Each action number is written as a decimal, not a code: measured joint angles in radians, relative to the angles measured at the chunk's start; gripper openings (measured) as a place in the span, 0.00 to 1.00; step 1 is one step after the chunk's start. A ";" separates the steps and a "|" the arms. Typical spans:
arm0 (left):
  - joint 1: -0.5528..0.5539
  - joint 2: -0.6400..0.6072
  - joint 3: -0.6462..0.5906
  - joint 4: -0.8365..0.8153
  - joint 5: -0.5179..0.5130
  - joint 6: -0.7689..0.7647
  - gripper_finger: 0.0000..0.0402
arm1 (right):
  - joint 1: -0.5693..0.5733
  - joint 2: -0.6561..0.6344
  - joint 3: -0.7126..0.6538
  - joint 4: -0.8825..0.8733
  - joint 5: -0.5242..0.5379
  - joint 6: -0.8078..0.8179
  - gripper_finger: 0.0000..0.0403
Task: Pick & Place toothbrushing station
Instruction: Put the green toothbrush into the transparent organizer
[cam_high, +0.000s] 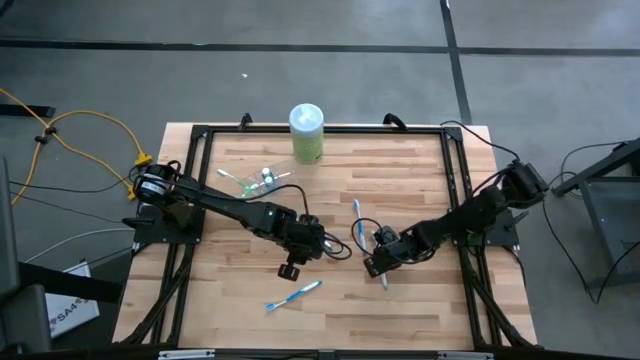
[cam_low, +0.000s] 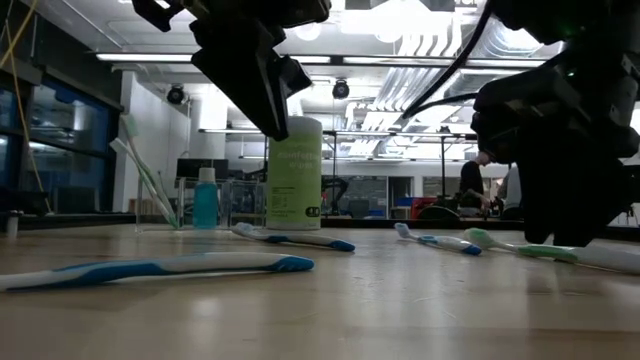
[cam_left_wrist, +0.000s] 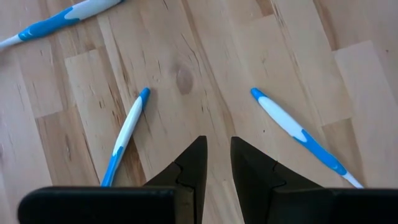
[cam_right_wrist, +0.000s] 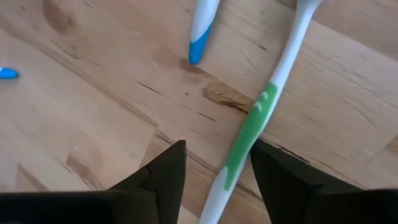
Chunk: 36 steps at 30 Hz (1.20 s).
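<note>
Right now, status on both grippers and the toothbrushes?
Right gripper open, straddling green toothbrush. Left gripper empty, above bare wood. Cup at far edge. Nothing blocking.

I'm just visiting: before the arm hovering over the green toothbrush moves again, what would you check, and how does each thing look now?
1. Right gripper open: ok, a gap shows between the fingers.
2. Green toothbrush between those fingers: ok, its handle runs through the gap, near one finger.
3. Brush lying free on the table: ok, nothing on it.
4. Left gripper out of the way: ok, it hangs over bare wood, holding nothing.
5. Cup ready for a brush: ok, upright at the far side with brushes in it.
6. Fingers low enough to grip: ok, they are close to the table.
</note>
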 joint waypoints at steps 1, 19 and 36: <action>0.000 0.000 0.000 -0.002 0.000 0.000 0.17 | -0.001 0.000 0.001 -0.003 -0.001 0.003 0.42; -0.024 0.000 0.000 -0.002 0.000 -0.005 0.17 | -0.004 0.006 0.001 -0.030 0.042 0.023 0.27; -0.041 0.000 0.000 -0.002 0.000 -0.008 0.17 | -0.014 0.008 0.000 -0.047 0.094 0.026 0.27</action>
